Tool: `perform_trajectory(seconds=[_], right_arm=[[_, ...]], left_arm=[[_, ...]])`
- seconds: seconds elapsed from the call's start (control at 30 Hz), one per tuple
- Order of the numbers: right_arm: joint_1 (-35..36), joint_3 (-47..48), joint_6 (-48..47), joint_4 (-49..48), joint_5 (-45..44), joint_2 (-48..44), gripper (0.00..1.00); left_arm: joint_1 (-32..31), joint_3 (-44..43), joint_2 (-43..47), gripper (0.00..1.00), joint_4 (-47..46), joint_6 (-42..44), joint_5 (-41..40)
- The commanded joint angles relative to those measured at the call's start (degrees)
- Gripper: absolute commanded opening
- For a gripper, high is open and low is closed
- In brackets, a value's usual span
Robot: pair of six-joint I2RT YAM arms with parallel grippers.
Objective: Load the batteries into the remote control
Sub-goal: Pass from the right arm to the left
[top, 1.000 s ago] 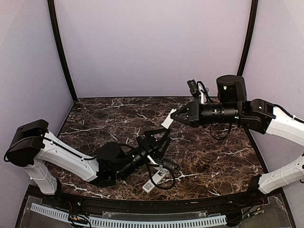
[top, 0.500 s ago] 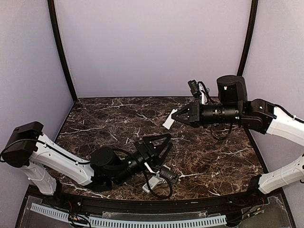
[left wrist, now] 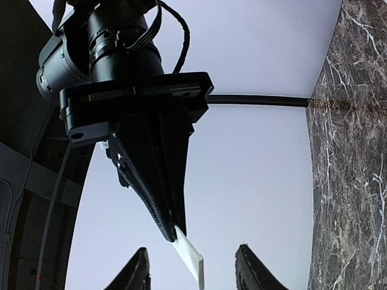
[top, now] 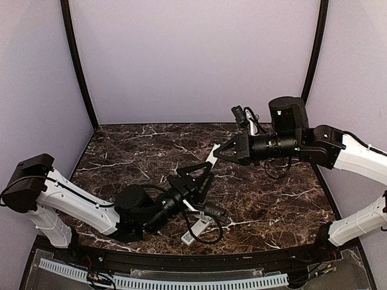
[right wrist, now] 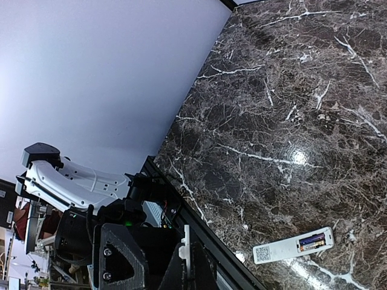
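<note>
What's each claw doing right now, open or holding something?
Left claw: open, holding nothing.
Right claw: closed on a flat white piece.

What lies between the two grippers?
A thin white plate, pinched by the right gripper, juts toward the open left gripper; the left wrist view shows it best.

Dark marble table (top: pixel 272 202), lilac walls (top: pixel 193 60)
</note>
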State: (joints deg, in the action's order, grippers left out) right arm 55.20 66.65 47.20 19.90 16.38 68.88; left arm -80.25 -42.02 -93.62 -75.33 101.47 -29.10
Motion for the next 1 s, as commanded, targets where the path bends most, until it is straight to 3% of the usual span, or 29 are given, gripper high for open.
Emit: perform_trajectory(seconds=[0.0,0.37,0.73,0.83,0.9,0.93,0.97], right_arm=[[0.43,1.82,-0.88,-0.66,2.3,0.35,0.0],[0.44,1.9,-0.76,-1.5,4.14,0.92,0.0],[0.43,1.9,-1.28,-3.05,5.03,0.68,0.02],[0.43,1.5,-3.06,-5.95,6.62,-0.02,0.34],[0.41,1.21,-5.46,-8.29,7.31,-1.17,0.48],[0.43,1.18,-6.96,-9.47,7.29,-1.93,0.65],[0.43,0.87,-8.57,-11.12,6.97,-3.04,0.76]], left_arm=[[0.2,-2.12,1.89,0.4,-17.22,-0.79,-2.51],[0.18,-3.39,2.37,0.01,-17.25,-0.26,-2.32],[0.18,-3.35,3.3,0.0,-17.23,-1.58,-1.6],[0.05,-3.63,4.09,0.0,-17.3,-5.72,-1.22],[-0.13,-4.43,5.34,0.0,-17.24,-11.26,-1.1],[-0.2,-4.76,6.65,0.0,-17.27,-13.56,-0.9],[-0.24,-5.34,7.42,0.0,-17.2,-18.76,-0.71]])
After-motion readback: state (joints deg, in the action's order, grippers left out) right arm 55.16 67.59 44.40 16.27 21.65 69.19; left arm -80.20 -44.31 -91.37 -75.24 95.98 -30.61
